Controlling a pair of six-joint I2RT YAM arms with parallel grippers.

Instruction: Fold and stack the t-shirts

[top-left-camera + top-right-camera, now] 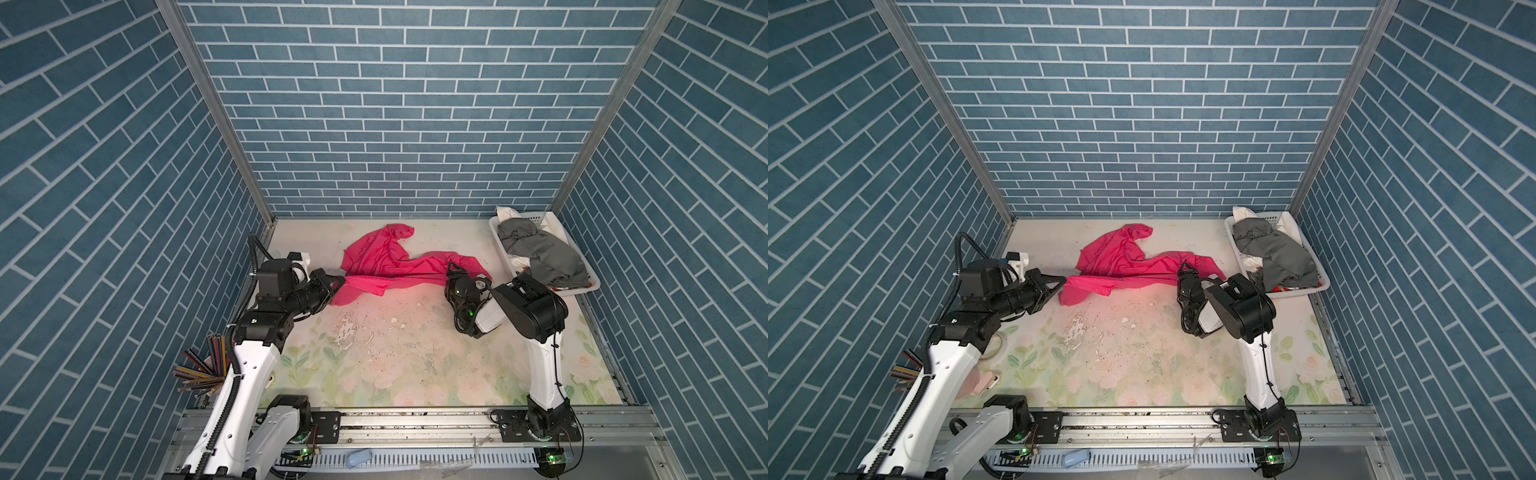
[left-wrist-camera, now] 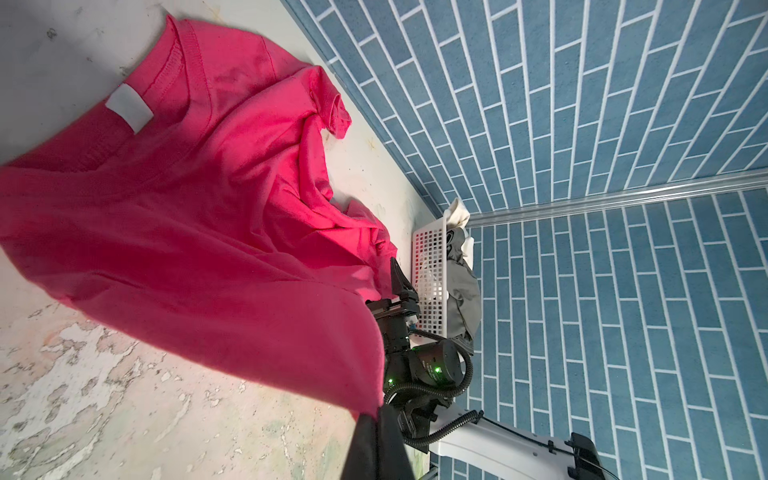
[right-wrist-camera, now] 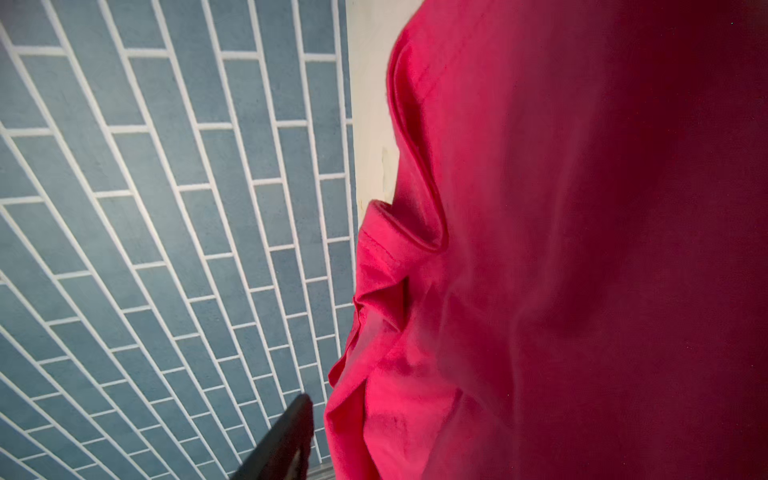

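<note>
The t-shirt [image 1: 376, 259] lies on the table [image 1: 415, 353], with the left gripper [image 1: 341, 280] at its left edge, the right gripper [image 1: 453, 271] at its right edge, and the basket [image 1: 582, 290] holding other t-shirts [image 1: 540, 249] farther to its right.

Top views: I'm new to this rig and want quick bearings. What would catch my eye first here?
The bright pink t-shirt lies rumpled on the table toward the back. Its near edge is stretched in a straight line between the left gripper, shut on it, and the right gripper. Next comes the white basket in the back right corner, heaped with a grey t-shirt.
</note>
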